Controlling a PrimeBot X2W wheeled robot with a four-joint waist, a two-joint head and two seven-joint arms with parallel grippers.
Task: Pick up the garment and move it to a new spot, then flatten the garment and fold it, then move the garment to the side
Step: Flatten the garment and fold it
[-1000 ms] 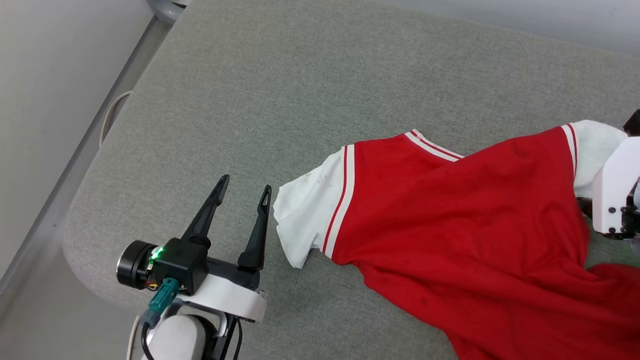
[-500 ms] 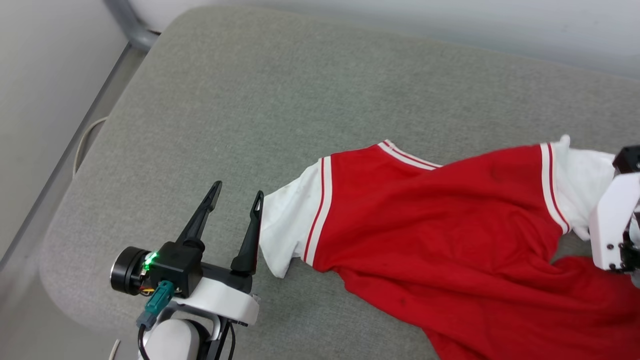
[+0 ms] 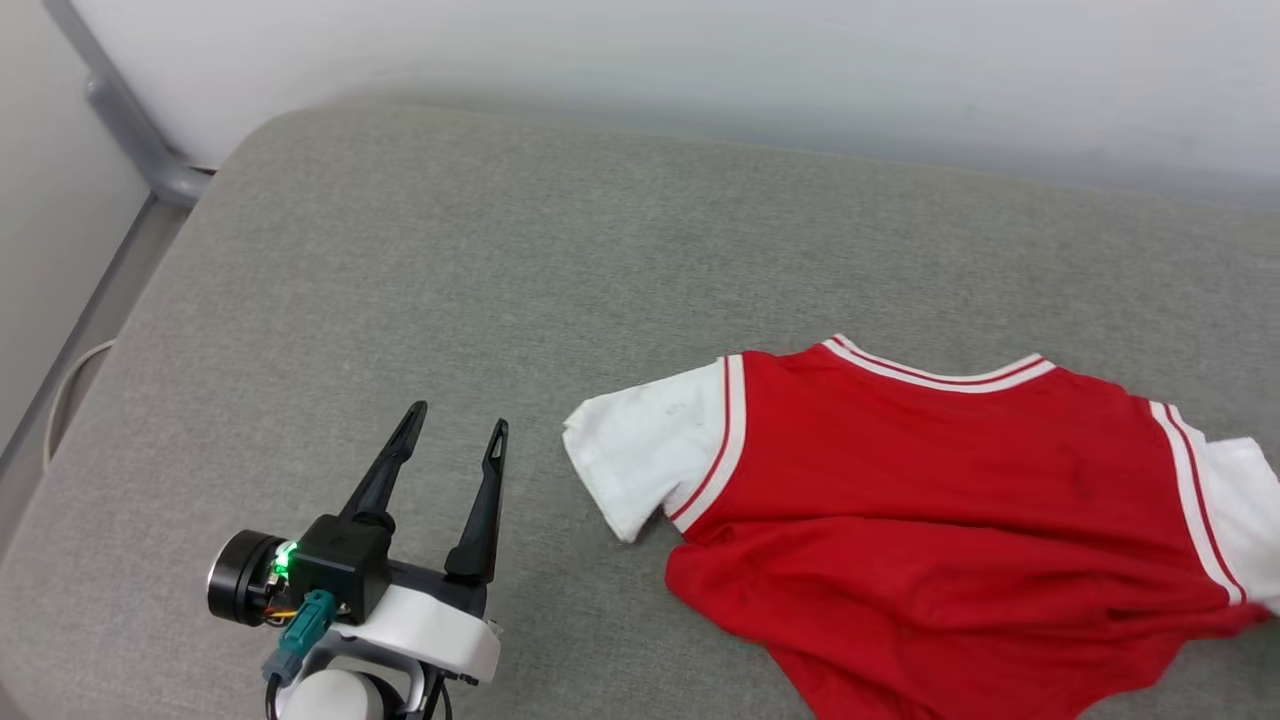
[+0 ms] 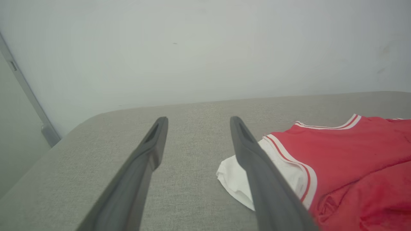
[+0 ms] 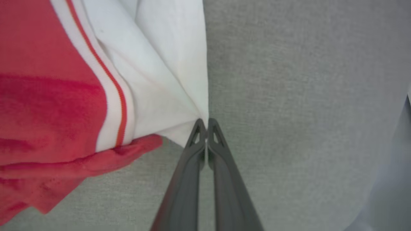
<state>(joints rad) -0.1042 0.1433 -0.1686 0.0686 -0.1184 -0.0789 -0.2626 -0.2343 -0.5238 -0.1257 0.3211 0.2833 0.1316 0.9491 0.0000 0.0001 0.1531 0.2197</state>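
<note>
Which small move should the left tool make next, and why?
Probably slide the open left tool toward the near white sleeve and pinch its edge. The right tool grips the other sleeve by its corner, and the garment lies rumpled, so a second grip would let it be stretched flat.

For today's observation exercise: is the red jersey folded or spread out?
Spread but rumpled, not folded: the garment lies open, both white sleeves out sideways, creases across its lower red part.
</note>
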